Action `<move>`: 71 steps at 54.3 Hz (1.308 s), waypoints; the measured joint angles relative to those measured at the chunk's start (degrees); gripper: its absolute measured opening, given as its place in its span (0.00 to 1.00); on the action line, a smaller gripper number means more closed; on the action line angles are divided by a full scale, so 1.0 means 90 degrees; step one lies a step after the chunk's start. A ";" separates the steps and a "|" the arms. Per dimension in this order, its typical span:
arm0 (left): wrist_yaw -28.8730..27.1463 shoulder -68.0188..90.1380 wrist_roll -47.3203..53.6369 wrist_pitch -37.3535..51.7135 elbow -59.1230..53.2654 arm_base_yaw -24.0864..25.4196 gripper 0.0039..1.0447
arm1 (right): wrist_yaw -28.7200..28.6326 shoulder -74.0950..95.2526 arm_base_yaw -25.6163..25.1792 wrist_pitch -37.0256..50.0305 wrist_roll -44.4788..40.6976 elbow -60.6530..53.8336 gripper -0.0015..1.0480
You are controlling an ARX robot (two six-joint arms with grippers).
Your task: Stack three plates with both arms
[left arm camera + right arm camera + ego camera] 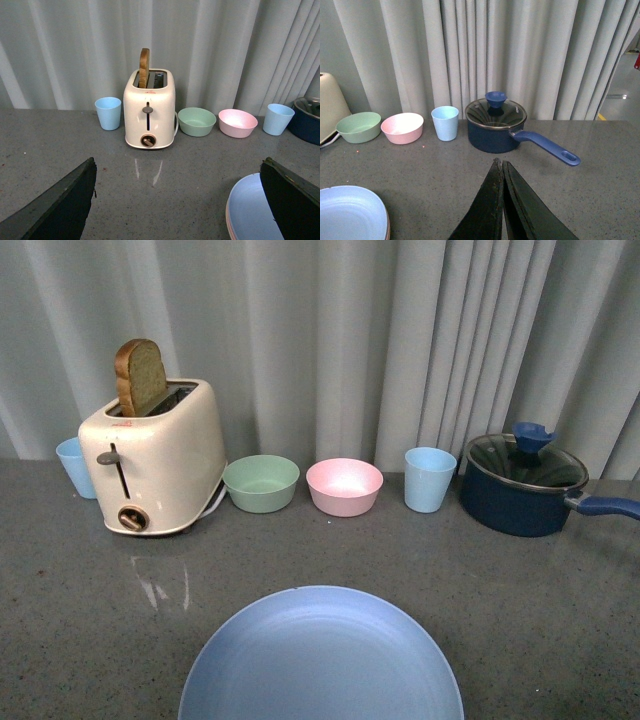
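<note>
The light blue plate (pixel 321 658) lies at the near edge of the grey countertop (pixel 560 620), its front rim cut off by the bottom of the front view, with neither arm visible there. Along the curtain at the back stand a light blue cup (pixel 73 466), a cream toaster (pixel 155 456) with a slice of toast (pixel 139 377) upright in its slot, a green bowl (pixel 261 483), a pink bowl (pixel 344 486), a second light blue cup (pixel 429 479) and a dark blue saucepan (pixel 523 487) with a glass lid, its handle pointing toward the right edge. A broad strip of bare counter separates this row from the plate, and bare surface also extends on both sides of the plate. The left wrist view shows what the front view hides: beneath the blue plate's rim a pale pink edge (pixel 228 220) of a lower plate peeks out; the right wrist view also shows a thin pinkish-tan edge (pixel 387 229) under the blue rim. A third plate cannot be made out with certainty. The left gripper (pixel 177 200) has its dark fingers spread wide apart over bare counter, one finger (pixel 292 200) overlapping the plate in the picture. The right gripper (pixel 502 200) has its fingers pressed together, holding nothing, above open counter near the saucepan.
</note>
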 joint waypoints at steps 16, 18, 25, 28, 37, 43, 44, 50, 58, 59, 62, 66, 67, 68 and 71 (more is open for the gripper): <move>0.0002 0.0000 0.0000 0.0000 0.0000 0.0000 0.94 | 0.0000 -0.0969 0.0000 -0.0930 0.0002 0.0000 0.03; 0.0002 0.0000 0.0000 0.0000 0.0000 0.0000 0.94 | 0.0000 -0.1076 0.0000 -0.1032 0.0002 0.0000 0.03; 0.0002 0.0000 0.0000 0.0000 0.0000 0.0000 0.94 | 0.0000 -0.1394 0.0000 -0.1345 0.0000 0.0000 0.03; 0.0002 0.0000 0.0000 0.0000 0.0000 0.0000 0.94 | 0.0000 -0.1528 0.0000 -0.1477 0.0000 0.0000 0.03; 0.0002 0.0000 0.0000 0.0000 0.0000 0.0000 0.94 | 0.0000 -0.1834 0.0000 -0.1780 0.0000 0.0000 0.03; 0.0002 0.0000 0.0000 0.0000 0.0000 0.0000 0.94 | 0.0000 -0.2013 0.0000 -0.1960 0.0000 0.0000 0.03; 0.0000 0.0000 0.0000 0.0000 0.0000 0.0000 0.94 | 0.0000 -0.2042 0.0000 -0.1987 0.0000 0.0000 0.03; 0.0002 0.0000 0.0000 0.0000 0.0000 0.0000 0.94 | 0.0000 -0.2455 0.0000 -0.2494 0.0002 0.0005 0.03; 0.0000 0.0000 0.0000 0.0000 0.0000 0.0000 0.94 | -0.0012 -0.3215 0.0000 -0.3186 -0.0002 0.0002 0.03; 0.0002 -0.0002 0.0000 0.0000 0.0000 0.0000 0.94 | -0.0012 -0.3215 0.0000 -0.3191 -0.0002 0.0002 0.03; 0.0005 -0.0002 0.0002 0.0000 0.0000 0.0000 0.94 | -0.0012 -0.3215 0.0000 -0.3206 -0.0002 0.0002 0.03; 0.0005 0.0000 0.0000 0.0000 0.0000 0.0000 0.94 | -0.0012 -0.3215 0.0000 -0.3208 -0.0007 0.0002 0.08; 0.0002 0.0000 0.0000 0.0000 0.0000 0.0000 0.94 | -0.0015 -0.3215 0.0000 -0.3208 -0.0007 0.0002 0.11; 0.0002 0.0000 0.0000 0.0000 0.0000 0.0000 0.94 | -0.0012 -0.3215 0.0000 -0.3208 -0.0007 0.0002 0.13; 0.0005 0.0000 0.0000 0.0000 0.0000 0.0000 0.94 | -0.0012 -0.3218 0.0000 -0.3208 -0.0007 0.0002 0.23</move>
